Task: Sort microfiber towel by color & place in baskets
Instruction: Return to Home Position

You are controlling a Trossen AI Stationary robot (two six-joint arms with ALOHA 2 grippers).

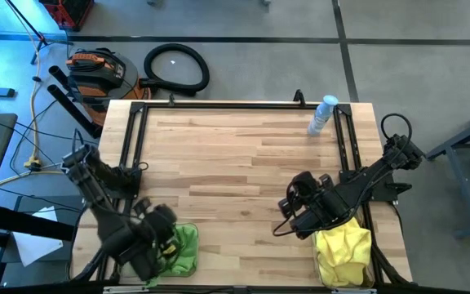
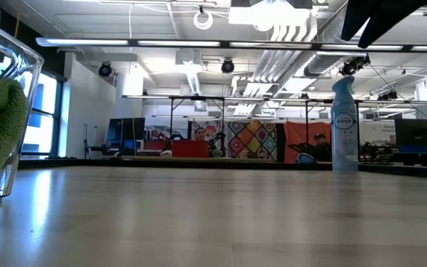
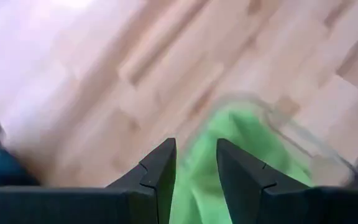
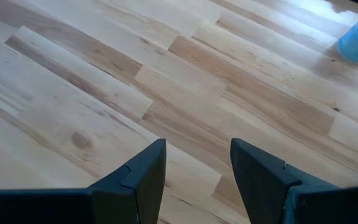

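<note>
Two grippers, both empty, fingers parted: left gripper (image 3: 196, 145) over green towels (image 1: 184, 245) in clear basket (image 2: 27, 70); right gripper (image 4: 197, 145) over bare desk (image 1: 243, 155), near yellow towels (image 1: 345, 249).

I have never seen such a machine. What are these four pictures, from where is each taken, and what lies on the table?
It is a robot with two dark arms at a wooden table. One picture looks down from above, one looks level across the table, and two come from cameras on the wrists. The left pincer is open above green cloths in a clear bin. The right pincer is open over bare wood, beside yellow cloths. A spray bottle stands near the far right corner. Neither holds anything.
</note>
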